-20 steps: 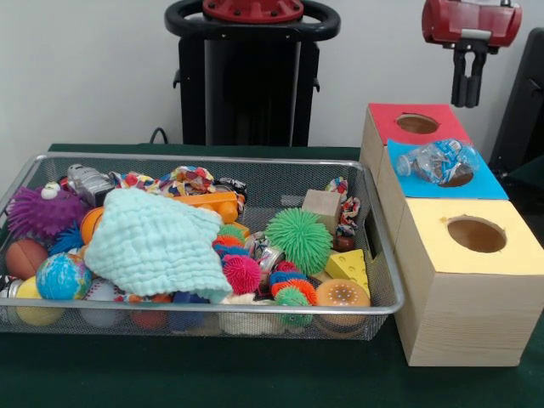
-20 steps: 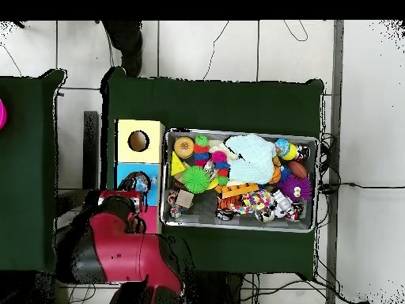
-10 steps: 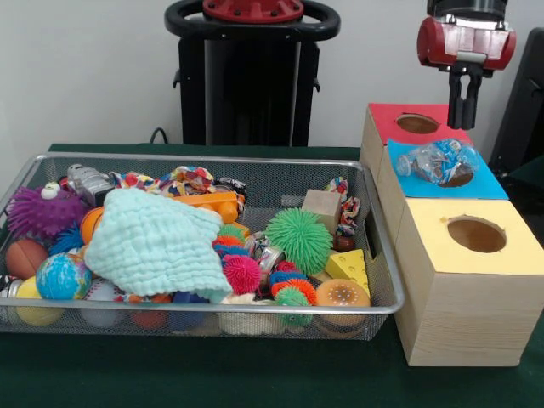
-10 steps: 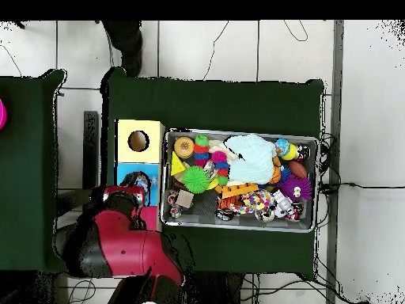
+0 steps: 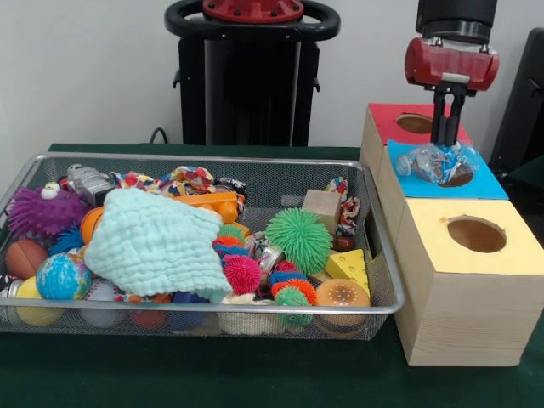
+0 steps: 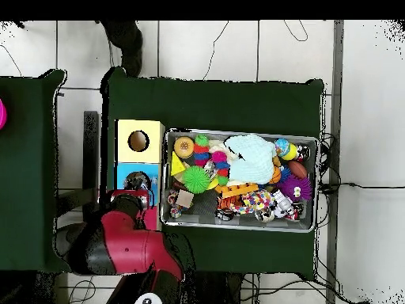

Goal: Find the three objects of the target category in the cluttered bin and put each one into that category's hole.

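We see the gripper, fingers narrow, directly above the bottle lying across the blue box's hole.

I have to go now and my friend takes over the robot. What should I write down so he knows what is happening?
Pincer: right above the crushed bottle, at the blue box; it is shut.
Bottle: lying across the blue box's hole, not dropped through.
Red box and yellow box: holes look empty.
Bin: full of toys, with a mint cloth covering some.
Done: one bottle brought to the blue hole.
Left: get it down the hole, then probably hunt the bin for more.
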{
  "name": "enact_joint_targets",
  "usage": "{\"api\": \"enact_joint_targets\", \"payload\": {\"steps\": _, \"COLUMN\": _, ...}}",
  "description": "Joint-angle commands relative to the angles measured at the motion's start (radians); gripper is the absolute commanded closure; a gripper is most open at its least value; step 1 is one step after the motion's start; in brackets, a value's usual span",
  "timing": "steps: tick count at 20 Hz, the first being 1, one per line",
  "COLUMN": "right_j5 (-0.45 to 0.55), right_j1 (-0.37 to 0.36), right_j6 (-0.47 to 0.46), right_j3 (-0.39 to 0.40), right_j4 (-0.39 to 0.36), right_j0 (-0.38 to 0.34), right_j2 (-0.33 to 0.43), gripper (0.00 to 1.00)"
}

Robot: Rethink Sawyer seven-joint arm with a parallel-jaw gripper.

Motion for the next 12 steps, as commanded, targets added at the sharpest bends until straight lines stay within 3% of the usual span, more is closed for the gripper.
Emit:
{"api": "enact_joint_targets", "payload": {"steps": 1, "right_j5": -0.098, "right_j1": 0.087, "right_j6": 0.180, "right_j3": 0.025, "right_j4": -0.028, "right_j0": -0.017, "right_j2": 0.014, "gripper": 1.00}}
{"api": "enact_joint_targets", "payload": {"steps": 12, "right_j5": -0.191, "right_j1": 0.124, "right_j6": 0.199, "right_j3": 0.050, "right_j4": -0.031, "right_j0": -0.052, "right_j2": 0.061, "gripper": 1.00}}
